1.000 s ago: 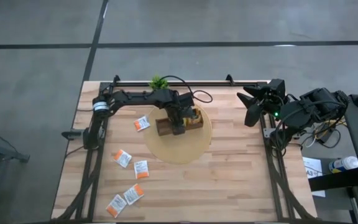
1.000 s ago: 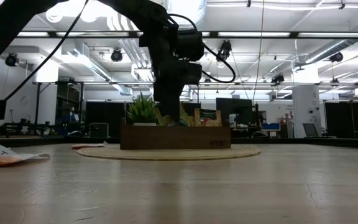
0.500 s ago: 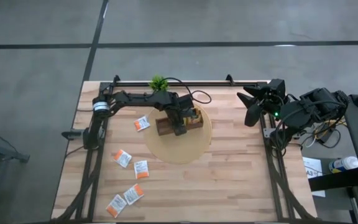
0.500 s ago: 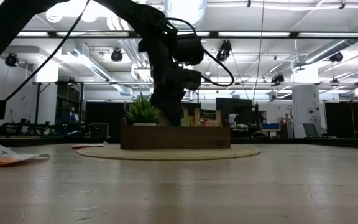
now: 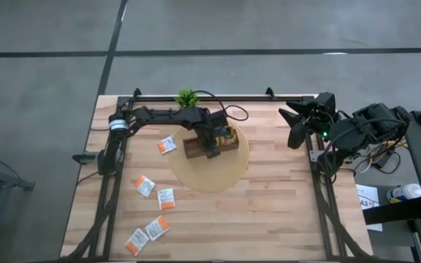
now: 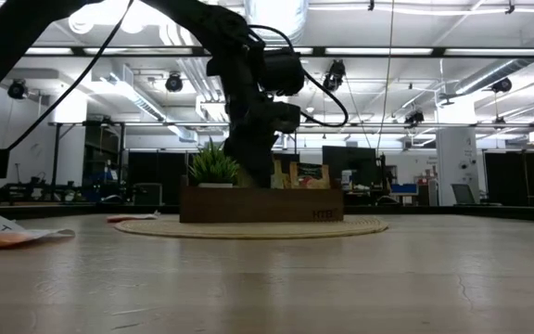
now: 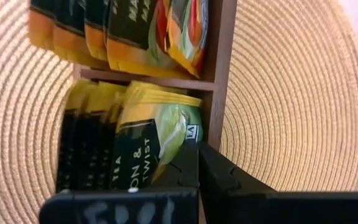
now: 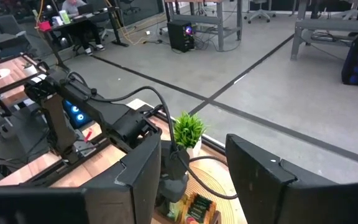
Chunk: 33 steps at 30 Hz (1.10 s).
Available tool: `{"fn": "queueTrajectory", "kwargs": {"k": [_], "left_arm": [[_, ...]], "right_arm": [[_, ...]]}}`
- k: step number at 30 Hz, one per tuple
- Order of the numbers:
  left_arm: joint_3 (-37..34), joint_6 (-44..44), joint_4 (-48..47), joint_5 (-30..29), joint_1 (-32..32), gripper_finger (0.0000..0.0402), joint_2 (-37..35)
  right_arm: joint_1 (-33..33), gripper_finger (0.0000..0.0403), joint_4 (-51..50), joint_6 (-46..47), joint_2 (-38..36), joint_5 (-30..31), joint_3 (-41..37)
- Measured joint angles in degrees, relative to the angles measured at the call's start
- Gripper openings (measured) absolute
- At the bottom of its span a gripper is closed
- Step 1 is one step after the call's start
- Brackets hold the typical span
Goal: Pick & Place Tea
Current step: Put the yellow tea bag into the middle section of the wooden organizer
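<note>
Woven straw forms the round mat (image 5: 209, 166) at the middle of the worktop (image 5: 269, 212), and the brown compartment tray (image 5: 193, 149) sits on it, the landmark for everything else. Left end effector (image 7: 197, 163) hangs down into the tray, fingers pressed together beside a dark green-and-yellow tea sachet (image 7: 148, 137) that stands upright in a compartment against the tray's wall; whether the fingers pinch it cannot be told. More green-and-yellow sachets (image 7: 82, 146) stand packed beside it, and another row (image 7: 117, 31) fills the next compartment. Five white-and-orange sachets lie loose on the worktop, left of the tray: one (image 5: 167, 145) near it, the others (image 5: 150, 212) further off toward the front edge. Behind the tray stands a small green potted plant (image 5: 186, 96). Right end effector (image 5: 296, 126) waits well apart from the tray at the worktop's right edge, fingers spread.
</note>
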Motion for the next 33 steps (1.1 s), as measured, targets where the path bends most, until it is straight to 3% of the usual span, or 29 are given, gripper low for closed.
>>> {"fn": "queueTrajectory", "kwargs": {"k": [14,24,33], "left_arm": [[2.6,-0.7,-1.8,0.0,0.0,0.0001,-0.1],[2.6,-0.8,-2.7,-0.9,0.0,0.0032,-1.3],[4.2,-0.2,-4.8,-2.6,-0.1,0.0035,-2.8]], "right_arm": [[0.0,0.0178,0.0,-0.2,0.0,0.0,0.0],[0.0,0.0178,0.0,-0.2,0.0,0.0,0.0],[0.0,0.0178,0.0,-0.4,0.0,-0.1,0.0]]}}
